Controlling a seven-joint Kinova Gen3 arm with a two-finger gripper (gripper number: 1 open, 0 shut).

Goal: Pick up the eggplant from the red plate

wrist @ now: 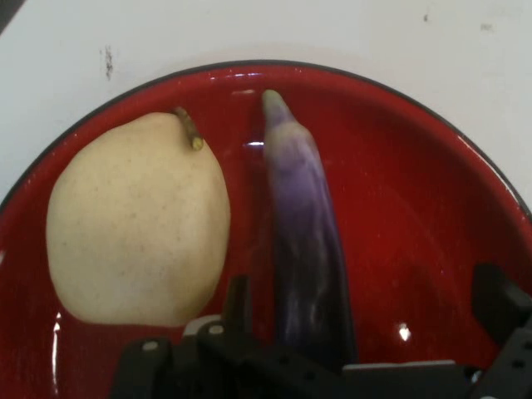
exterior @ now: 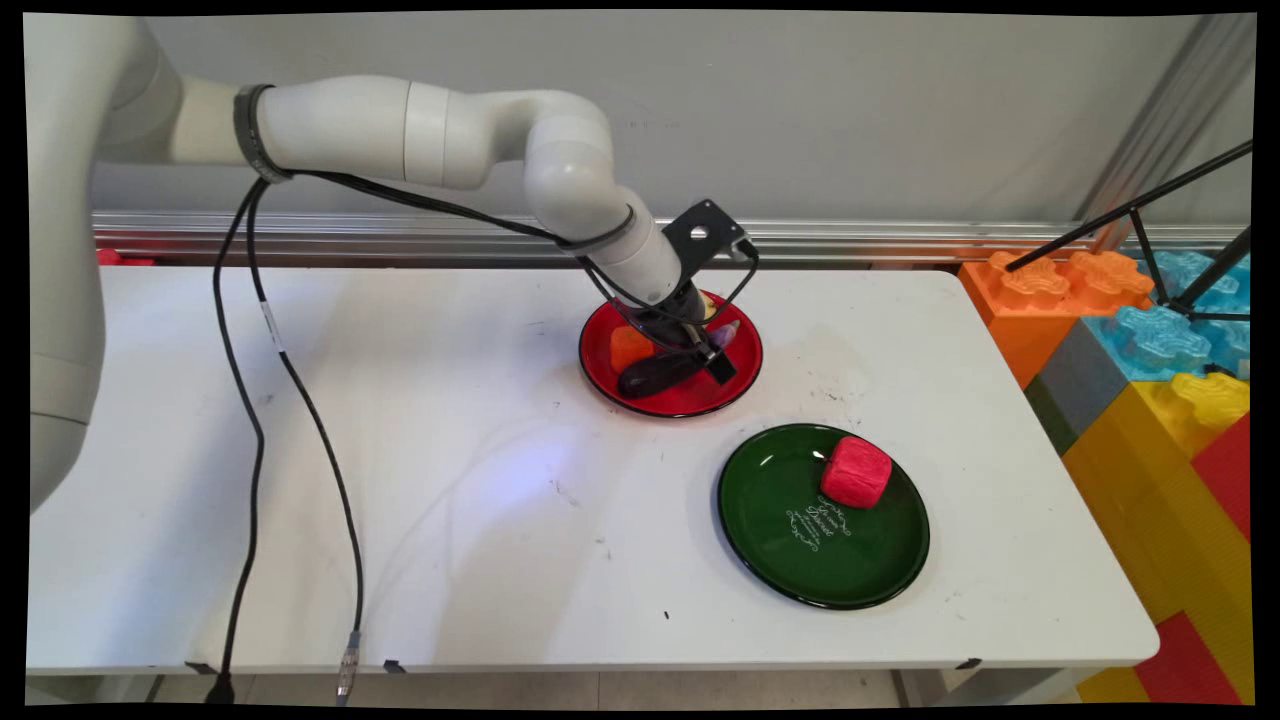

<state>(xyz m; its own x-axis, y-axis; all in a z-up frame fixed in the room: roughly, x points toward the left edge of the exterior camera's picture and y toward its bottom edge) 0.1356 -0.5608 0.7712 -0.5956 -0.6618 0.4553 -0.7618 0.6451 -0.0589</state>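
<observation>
My gripper [exterior: 703, 352] is down inside a red plate [exterior: 680, 400] at the table's far middle. Seen from the hand, it stands open astride a long purple eggplant [wrist: 303, 224] lying on the red plate [wrist: 416, 208]. One finger [wrist: 238, 301] stands between the eggplant and a pale yellow pear [wrist: 137, 233]; the other finger [wrist: 499, 301] is over bare plate on the far side. Neither finger visibly presses the eggplant. In the main view the eggplant's dark body and tip [exterior: 725, 333] show past the hand, and an orange piece [exterior: 630, 347] lies on the plate's left part.
A green plate [exterior: 800, 540] with white lettering sits nearer the front right and carries a red block [exterior: 855, 472]. Black cables [exterior: 250, 400] hang from the arm over the table's left side. Big coloured building blocks [exterior: 1130, 340] stand beyond the right edge.
</observation>
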